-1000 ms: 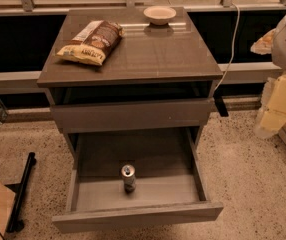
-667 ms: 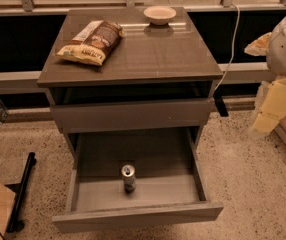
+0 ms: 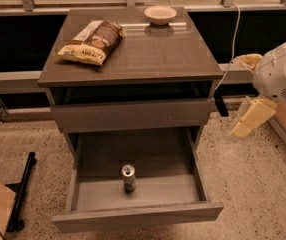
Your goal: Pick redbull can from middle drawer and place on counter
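Camera view: gripper (image 3: 249, 120), grip state unreadable, hangs right of the drawer (image 3: 138, 217); a skewed reach down could topple the slim upright can (image 3: 128, 177) inside.

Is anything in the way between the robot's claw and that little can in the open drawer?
Only the middle drawer's low right wall. The gripper hangs outside, to the drawer's right, and the redbull can stands alone inside, open from above.
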{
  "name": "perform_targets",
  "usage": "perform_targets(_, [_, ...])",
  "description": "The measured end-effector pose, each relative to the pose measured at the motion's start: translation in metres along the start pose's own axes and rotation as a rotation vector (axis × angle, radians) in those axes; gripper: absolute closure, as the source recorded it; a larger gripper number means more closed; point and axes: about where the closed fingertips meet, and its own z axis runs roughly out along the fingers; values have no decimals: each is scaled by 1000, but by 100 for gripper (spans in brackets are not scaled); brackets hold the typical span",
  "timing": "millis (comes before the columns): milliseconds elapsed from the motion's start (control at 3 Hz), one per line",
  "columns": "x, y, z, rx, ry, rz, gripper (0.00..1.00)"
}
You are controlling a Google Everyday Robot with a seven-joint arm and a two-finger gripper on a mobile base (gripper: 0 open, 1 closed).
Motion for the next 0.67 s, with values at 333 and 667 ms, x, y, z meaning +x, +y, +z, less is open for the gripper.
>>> perform_targets(333, [-4,-5,0,20,-14,-2,0])
perform_targets(667, [3,4,18,-14,14,41,0])
